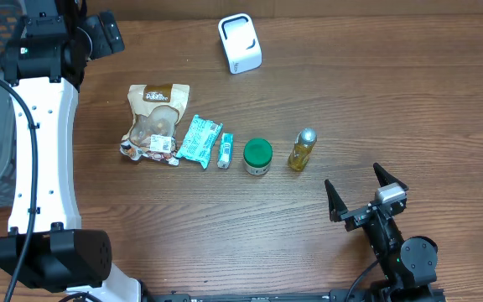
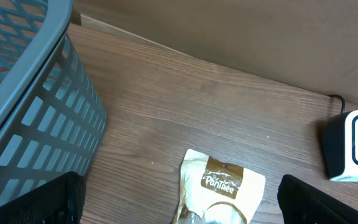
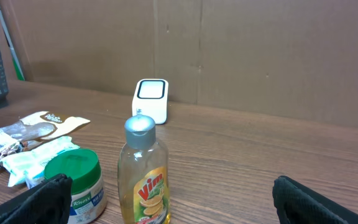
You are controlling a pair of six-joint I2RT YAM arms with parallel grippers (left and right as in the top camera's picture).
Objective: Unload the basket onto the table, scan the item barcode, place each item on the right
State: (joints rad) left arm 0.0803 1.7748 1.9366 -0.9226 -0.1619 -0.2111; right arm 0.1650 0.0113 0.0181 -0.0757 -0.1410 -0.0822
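overhead view: the vim bottle (image 1: 303, 149) stands upright at the right end of the item row, short of the scanner (image 1: 240, 44). it lies just ahead-left of the right gripper (image 1: 352, 176), the nearer arm; like the left gripper (image 1: 106, 35), it is spread wide and empty.

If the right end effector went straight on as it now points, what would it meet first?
Probably the Vim bottle, just left of centre ahead of the open right end effector. Depth is unclear; it might pass the bottle's right side toward the white scanner.
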